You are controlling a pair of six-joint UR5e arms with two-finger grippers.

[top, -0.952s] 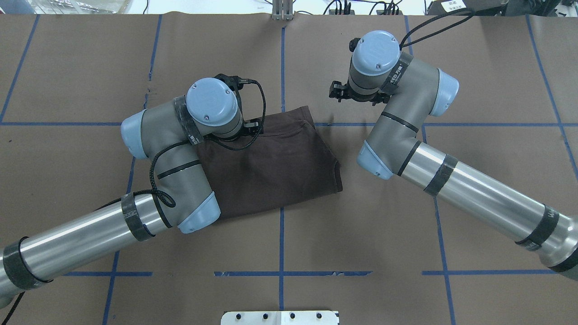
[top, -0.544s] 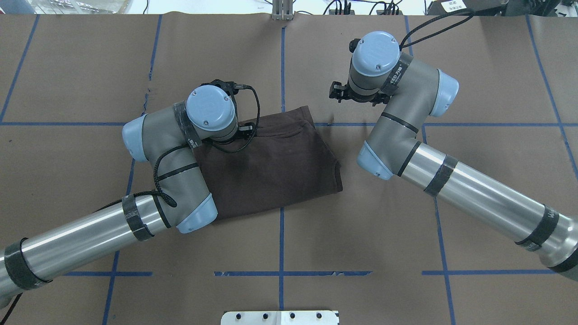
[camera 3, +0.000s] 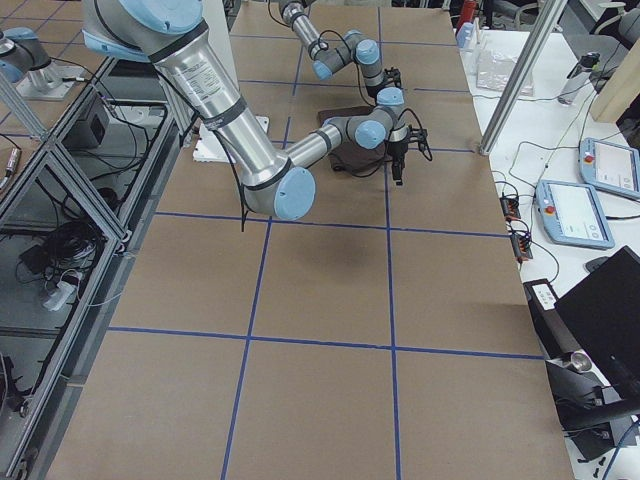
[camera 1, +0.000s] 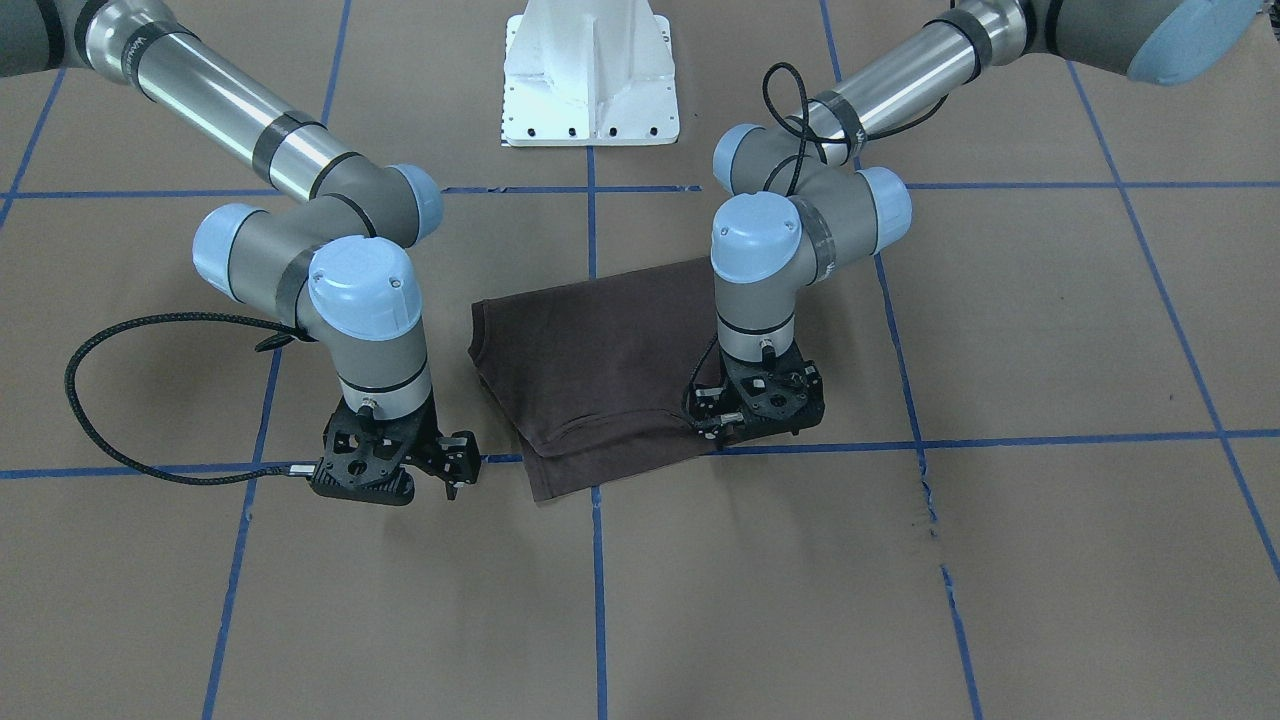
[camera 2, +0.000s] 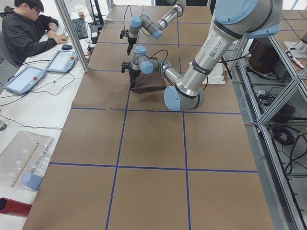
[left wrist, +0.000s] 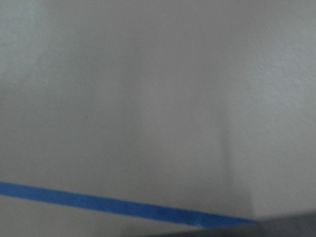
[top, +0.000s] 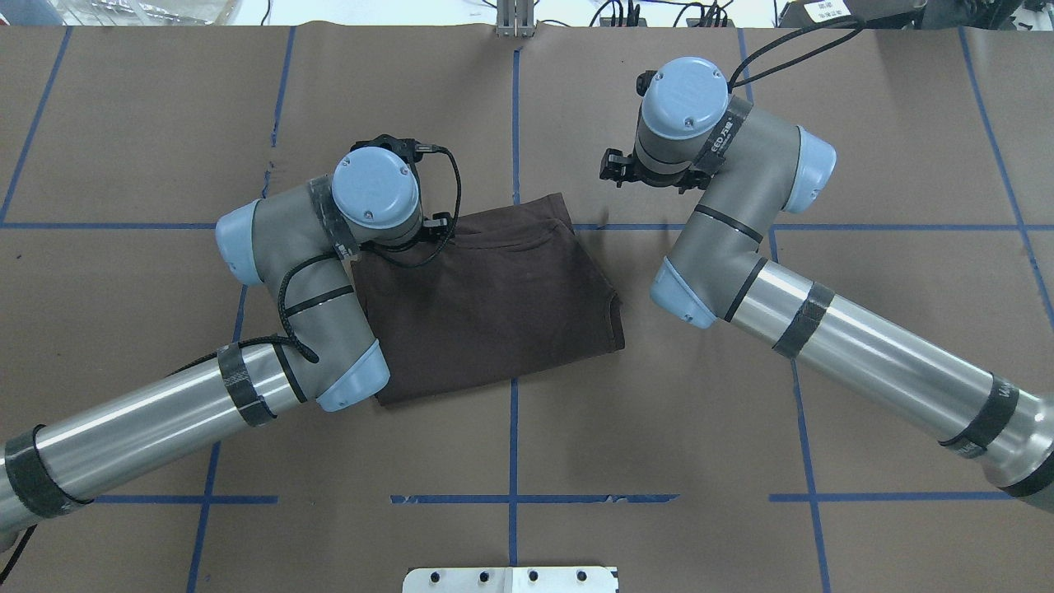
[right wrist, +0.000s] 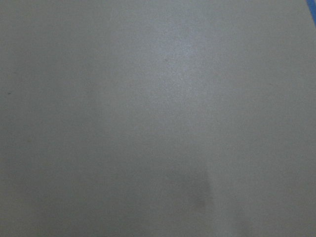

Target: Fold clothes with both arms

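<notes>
The clothes are one dark brown T-shirt (top: 494,296), folded into a slanted rectangle at mid-table, also seen in the front-facing view (camera 1: 590,370). My left gripper (camera 1: 735,430) stands low at the shirt's far corner on my left side, pointing down. In the overhead view it is hidden under its own wrist cap (top: 375,193). My right gripper (camera 1: 440,470) points down at bare paper just off the shirt's other far corner, apart from the cloth (top: 619,169). Both pairs of fingers show in the front-facing view, and both wrist views show only blurred paper.
Brown paper with a blue tape grid (top: 513,498) covers the table. The white pedestal base (camera 1: 590,90) stands at the robot's side. In the exterior left view a person (camera 2: 29,28) sits at a desk beyond the table, beside teach pendants (camera 2: 24,79).
My left wrist has shifted leftward and a little farther from the robot, uncovering more of the shirt's left edge. The shirt and the right arm have not moved.
</notes>
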